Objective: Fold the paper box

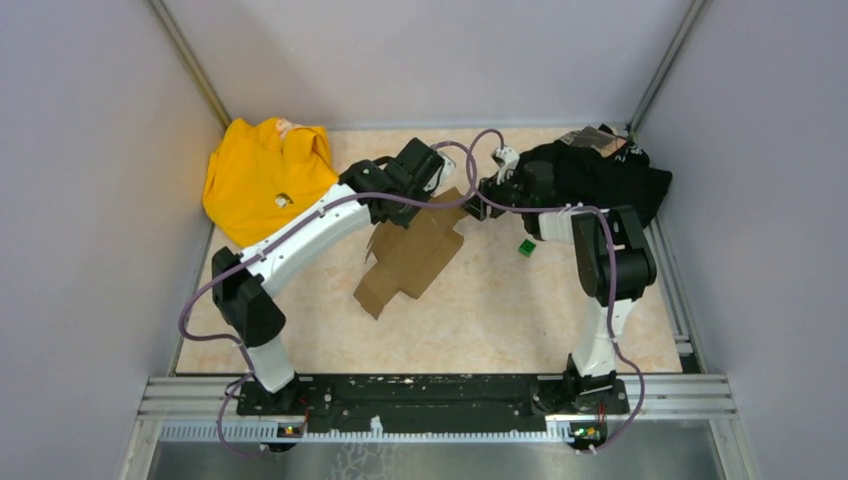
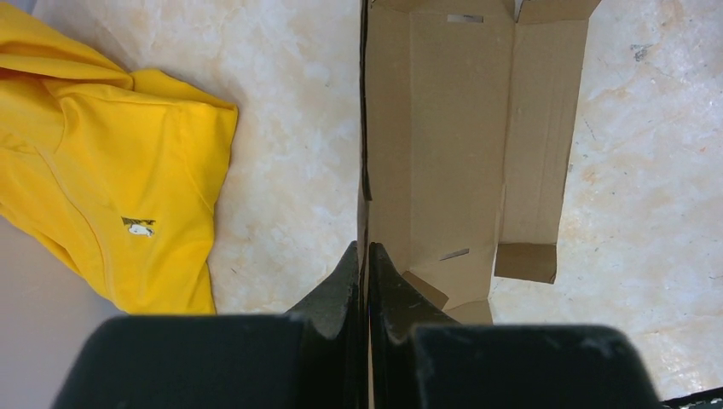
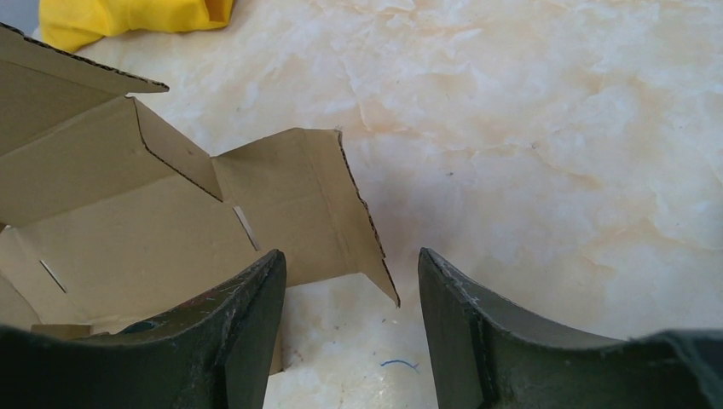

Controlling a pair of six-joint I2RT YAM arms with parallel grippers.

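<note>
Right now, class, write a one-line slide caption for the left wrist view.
Left gripper pinches the edge of the unfolded brown cardboard box, a crumpled yellow cloth garment lying nearby.

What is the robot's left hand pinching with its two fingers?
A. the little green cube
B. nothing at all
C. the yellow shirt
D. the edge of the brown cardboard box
D: in the left wrist view the left gripper is shut on the thin upright edge of the paper box, while the yellow shirt lies off to the side, untouched.
</note>
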